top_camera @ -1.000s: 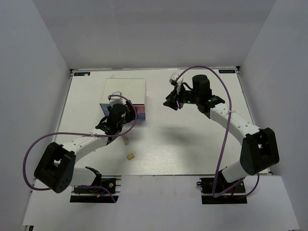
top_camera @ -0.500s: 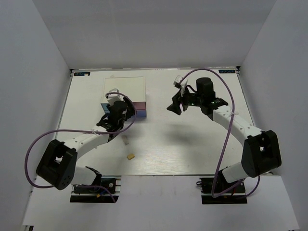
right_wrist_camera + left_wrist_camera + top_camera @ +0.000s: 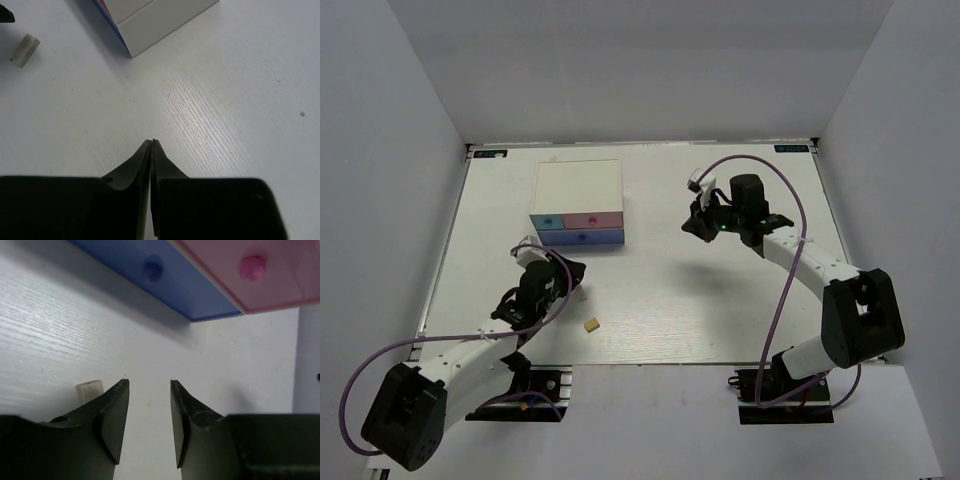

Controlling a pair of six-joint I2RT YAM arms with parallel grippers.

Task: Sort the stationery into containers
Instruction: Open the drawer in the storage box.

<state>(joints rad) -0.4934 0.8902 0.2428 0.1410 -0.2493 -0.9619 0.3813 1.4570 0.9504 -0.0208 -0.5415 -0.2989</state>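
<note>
The white-topped drawer box (image 3: 578, 183) stands at the back left, with its pink (image 3: 593, 216) and blue (image 3: 578, 237) drawer fronts facing me. The left wrist view shows the blue front (image 3: 170, 282) and the pink front (image 3: 250, 270) with their knobs. My left gripper (image 3: 572, 278) is open and empty, low over the table in front of the box. A white eraser (image 3: 90, 389) lies just outside its left finger. A tan eraser (image 3: 590, 324) lies nearer me. My right gripper (image 3: 693, 228) is shut and empty, right of the box. No highlighter is in view.
The right wrist view shows the box's corner (image 3: 150, 17), the white eraser (image 3: 25, 49) at far left and bare table under the shut fingers (image 3: 151, 150). White walls enclose the table on three sides.
My left arm has pulled back from the drawer fronts toward me and now sits low by the white eraser. My right gripper has moved a little right and lower.
</note>
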